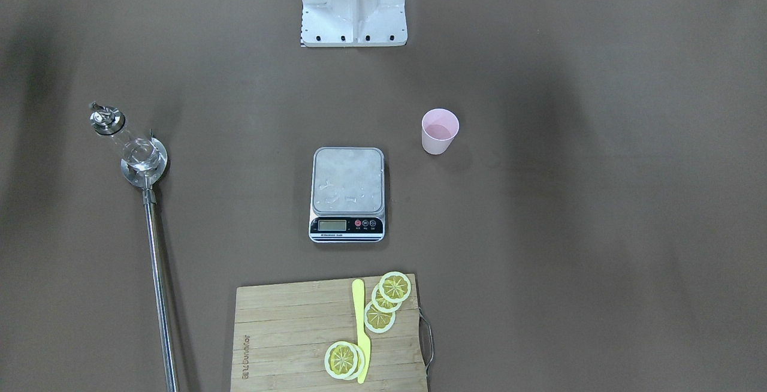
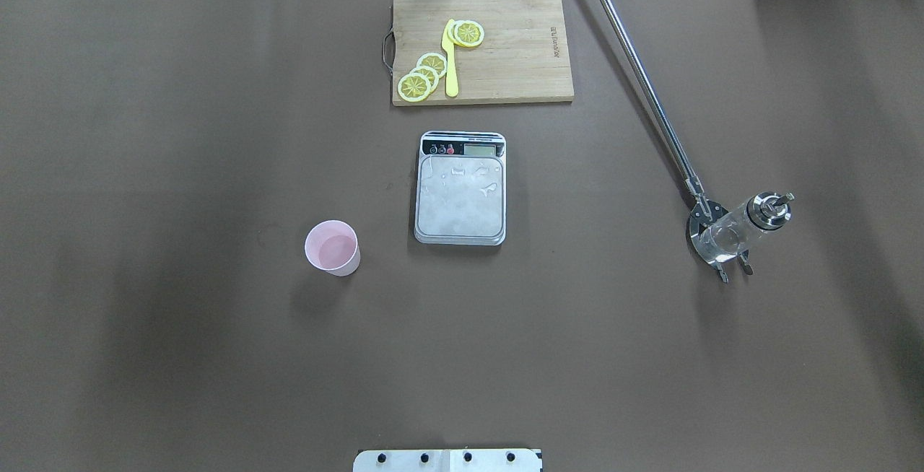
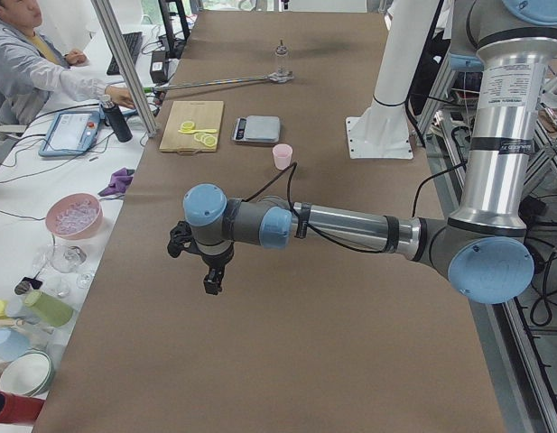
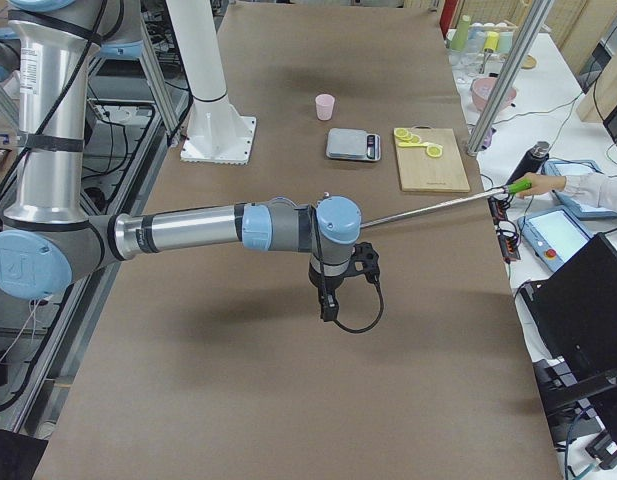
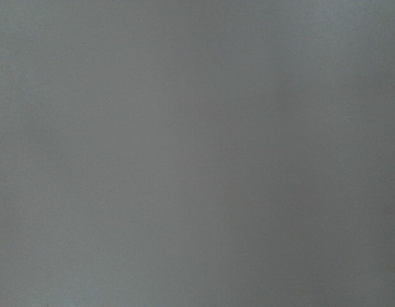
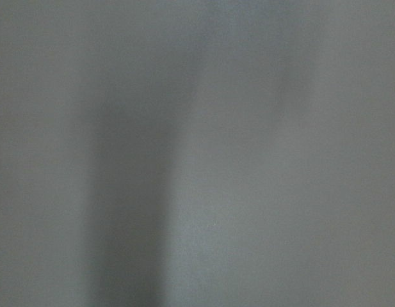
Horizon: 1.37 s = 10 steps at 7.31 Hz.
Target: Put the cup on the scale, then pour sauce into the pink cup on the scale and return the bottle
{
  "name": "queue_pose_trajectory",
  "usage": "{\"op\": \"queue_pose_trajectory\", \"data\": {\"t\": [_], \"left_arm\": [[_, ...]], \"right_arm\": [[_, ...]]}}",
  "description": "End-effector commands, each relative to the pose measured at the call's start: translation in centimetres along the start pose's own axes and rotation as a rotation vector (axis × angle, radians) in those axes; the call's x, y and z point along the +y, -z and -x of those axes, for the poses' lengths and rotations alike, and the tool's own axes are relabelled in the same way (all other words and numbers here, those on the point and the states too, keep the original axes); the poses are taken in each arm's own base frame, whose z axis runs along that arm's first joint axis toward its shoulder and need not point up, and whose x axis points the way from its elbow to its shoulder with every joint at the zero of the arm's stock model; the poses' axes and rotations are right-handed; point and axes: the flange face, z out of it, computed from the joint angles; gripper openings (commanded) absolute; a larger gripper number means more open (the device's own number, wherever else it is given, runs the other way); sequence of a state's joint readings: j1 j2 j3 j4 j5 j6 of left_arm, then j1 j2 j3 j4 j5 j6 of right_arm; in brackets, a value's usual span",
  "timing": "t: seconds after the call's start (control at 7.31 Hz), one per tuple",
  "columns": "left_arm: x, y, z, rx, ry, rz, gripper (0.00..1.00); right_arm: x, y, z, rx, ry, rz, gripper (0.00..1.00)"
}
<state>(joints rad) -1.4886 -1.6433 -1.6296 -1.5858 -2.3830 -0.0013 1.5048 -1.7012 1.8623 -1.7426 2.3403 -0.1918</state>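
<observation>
Left tool (image 3: 208, 281), cup (image 3: 283, 155) well apart, on table (image 3: 305, 361)

The left arm (image 3: 350, 227), a silver tube with blue joint caps, extended level from its elbow, wrist bent so the black two-finger left gripper (image 3: 209, 281) pointed down. The right arm (image 4: 188, 232) was posed alike, right gripper (image 4: 329, 308) pointing down. Both grippers were open.

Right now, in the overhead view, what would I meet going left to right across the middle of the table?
pink cup → kitchen scale → clear glass bottle
</observation>
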Motion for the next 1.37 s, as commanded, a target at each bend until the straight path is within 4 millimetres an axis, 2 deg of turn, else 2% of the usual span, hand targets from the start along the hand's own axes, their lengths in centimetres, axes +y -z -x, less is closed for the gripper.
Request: {"op": "queue_pose_trajectory", "data": {"t": [0.0, 0.82, 0.96, 1.23], "left_arm": [[-0.1, -0.7, -0.7, -0.001, -0.007, 0.013, 0.98], [0.1, -1.6, -0.5, 0.001, -0.004, 0.029, 0.98], [-0.1, -1.9, -1.1, 0.009, -0.015, 0.034, 0.98], [-0.6, -3.5, -4.3, 0.023, -0.082, 0.055, 0.98]], "right_arm": [[0.1, 0.0, 0.0, -0.007, -0.001, 0.0, 1.0], [0.5, -0.4, -0.2, -0.008, -0.01, 0.008, 1.0], [0.5, -0.5, -0.3, -0.009, -0.012, 0.011, 1.0], [0.4, -0.7, -0.3, -0.008, -0.005, 0.013, 1.0]]}}
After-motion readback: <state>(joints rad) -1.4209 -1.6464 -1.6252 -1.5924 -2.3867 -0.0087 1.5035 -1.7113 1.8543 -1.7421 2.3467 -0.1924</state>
